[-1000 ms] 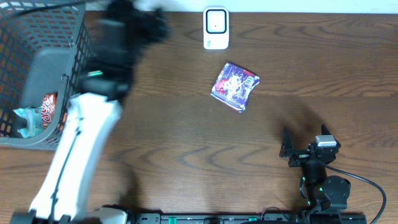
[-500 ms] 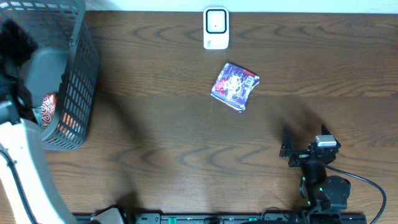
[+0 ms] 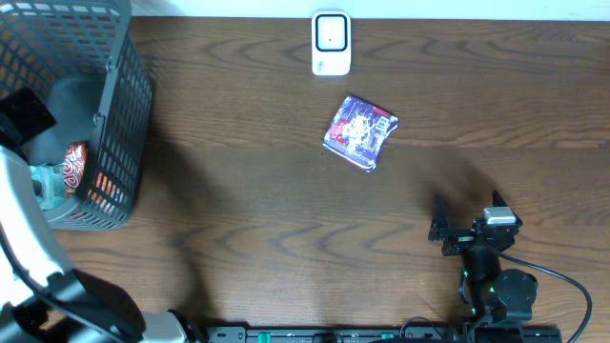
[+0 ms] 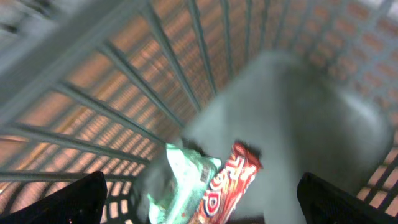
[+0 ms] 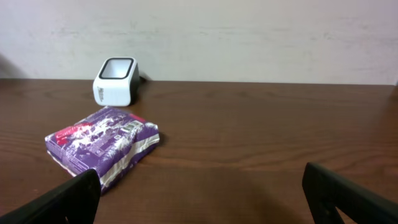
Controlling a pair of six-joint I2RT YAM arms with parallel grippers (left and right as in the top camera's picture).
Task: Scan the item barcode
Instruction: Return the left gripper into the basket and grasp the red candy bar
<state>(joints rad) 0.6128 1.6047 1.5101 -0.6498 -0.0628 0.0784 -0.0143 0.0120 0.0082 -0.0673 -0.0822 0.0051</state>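
A purple snack packet (image 3: 359, 131) lies flat on the brown table, below the white barcode scanner (image 3: 331, 43). In the right wrist view the packet (image 5: 102, 142) sits ahead and to the left, with the scanner (image 5: 115, 81) behind it. My right gripper (image 5: 199, 202) rests open near the front right of the table, well short of the packet, with nothing between its fingers. My left gripper (image 4: 199, 208) hangs open over the grey mesh basket (image 3: 114, 114), above a red packet (image 4: 230, 186) and a green packet (image 4: 180, 180), holding nothing.
The basket stands at the table's far left, and its walls (image 4: 124, 93) stand below the left gripper. The left arm (image 3: 24, 238) runs along the left edge. A pale wall rises behind the scanner.
The left arm swung from the table's back to the far left and now reaches over the basket, its jaws wider. The purple packet and right arm have not moved.
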